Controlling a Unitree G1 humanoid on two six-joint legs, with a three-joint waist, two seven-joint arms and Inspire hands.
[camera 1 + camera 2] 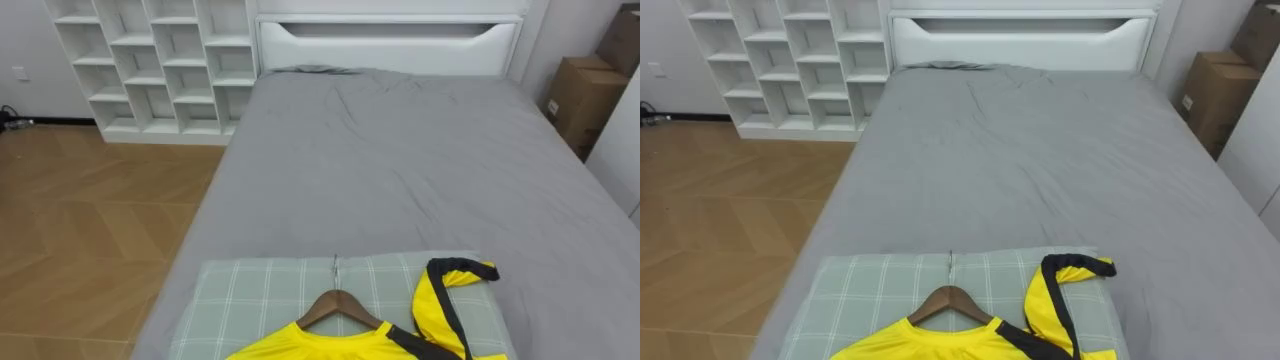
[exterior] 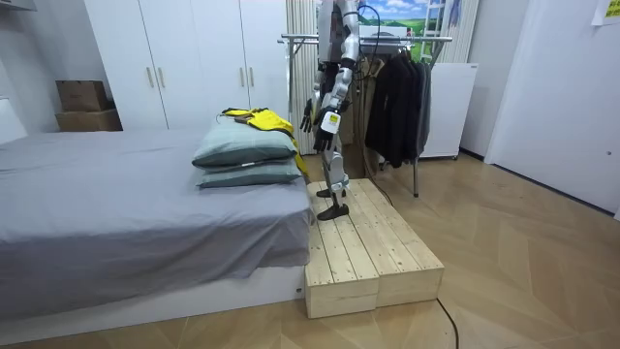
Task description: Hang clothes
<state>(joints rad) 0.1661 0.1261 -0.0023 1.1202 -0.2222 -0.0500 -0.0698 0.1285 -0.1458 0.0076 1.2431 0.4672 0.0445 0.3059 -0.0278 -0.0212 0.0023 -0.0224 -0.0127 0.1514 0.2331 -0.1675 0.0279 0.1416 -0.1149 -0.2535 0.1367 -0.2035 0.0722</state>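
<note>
One yellow shirt [image 1: 330, 345] with black trim sits on a wooden hanger [image 1: 340, 303], lying flat on a grey-green checked pillow [image 1: 240, 300] at the near end of the bed [image 1: 400, 170]. The hanger's metal hook points toward the white headboard [image 1: 390, 40]. One sleeve is folded up at the pillow's right edge. The grey sheet is wrinkled.

A white cubby shelf unit [image 1: 160, 60] stands on the robot's left past the bed, and cardboard boxes [image 1: 578, 95] on its right.

In the room view the robot stands upright on a low wooden platform [image 2: 373, 252] against the bed's end, facing the pillows, which are stacked two high. Its left hand [image 2: 312, 118] hangs at hip height near the pillow, with the fingers loose and holding nothing, apart from the shirt. Behind it is a clothes rack [image 2: 387, 39] with dark garments [image 2: 397, 97] hanging on it. White wardrobe doors [image 2: 184, 58] are along the far wall.
</note>
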